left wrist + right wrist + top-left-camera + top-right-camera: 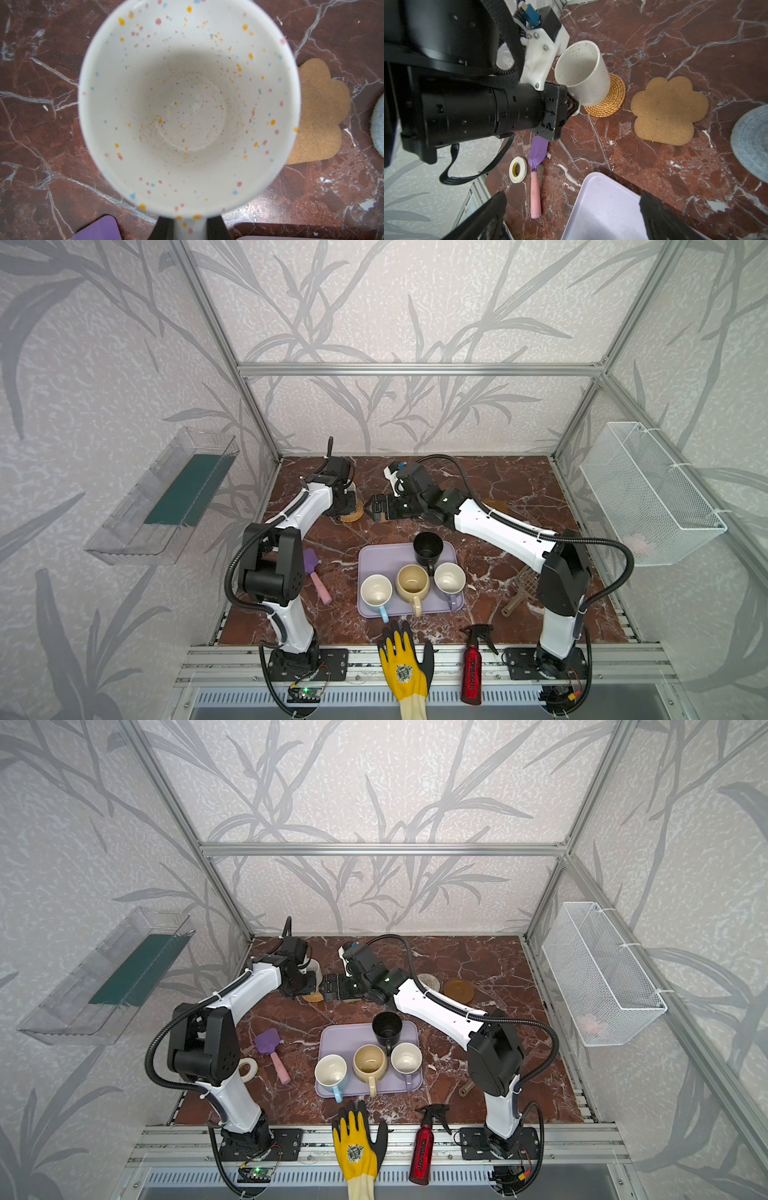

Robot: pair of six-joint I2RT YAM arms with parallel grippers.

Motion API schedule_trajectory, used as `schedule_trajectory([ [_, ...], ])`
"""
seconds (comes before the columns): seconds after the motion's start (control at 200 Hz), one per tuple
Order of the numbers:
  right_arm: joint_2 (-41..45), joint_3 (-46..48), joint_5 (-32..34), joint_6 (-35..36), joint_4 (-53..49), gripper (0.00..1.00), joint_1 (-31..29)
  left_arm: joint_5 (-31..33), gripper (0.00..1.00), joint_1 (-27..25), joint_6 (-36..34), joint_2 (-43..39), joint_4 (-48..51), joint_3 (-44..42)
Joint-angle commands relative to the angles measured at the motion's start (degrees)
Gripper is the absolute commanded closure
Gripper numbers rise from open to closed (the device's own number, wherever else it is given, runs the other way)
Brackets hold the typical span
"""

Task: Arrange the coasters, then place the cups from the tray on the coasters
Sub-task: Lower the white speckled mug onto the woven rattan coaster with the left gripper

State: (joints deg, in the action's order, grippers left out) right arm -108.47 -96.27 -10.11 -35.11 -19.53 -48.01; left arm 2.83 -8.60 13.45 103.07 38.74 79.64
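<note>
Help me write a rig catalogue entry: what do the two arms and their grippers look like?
The left arm and right arm have white shells on the long links and black joint housings. A black ribbed cable hose loops alongside each, fastened with white ties. The left gripper and right gripper are black; a white camera bracket sits at the left wrist.

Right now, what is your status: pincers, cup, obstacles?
Left pincer shut on handle of speckled cup. Cup at orange coaster, seating unclear. Right pincer open, empty. No obstacle seen.
</note>
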Motion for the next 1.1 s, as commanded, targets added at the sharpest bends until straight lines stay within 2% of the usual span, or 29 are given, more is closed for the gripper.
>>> schedule_trajectory([
  [0.0,-0.7,-0.7,-0.4,0.1,0.5,0.01,0.4,0.5,1.0,0.2,-0.7,-0.8,-4.3,1.6],
  [0.135,-1.0,-1.0,-0.6,0.3,0.2,0.01,0.4,-2.0,1.0,0.2,-1.2,-0.5,-5.4,1.5],
  [0.87,-0.7,1.0,-1.7,-0.2,1.3,0.01,0.8,-0.1,1.0,0.2,-0.1,2.2,-4.5,1.2],
  [1.1,-0.2,1.7,-1.7,-0.2,1.5,0.01,0.8,-2.3,1.0,0.3,0.2,1.7,-3.5,0.1],
])
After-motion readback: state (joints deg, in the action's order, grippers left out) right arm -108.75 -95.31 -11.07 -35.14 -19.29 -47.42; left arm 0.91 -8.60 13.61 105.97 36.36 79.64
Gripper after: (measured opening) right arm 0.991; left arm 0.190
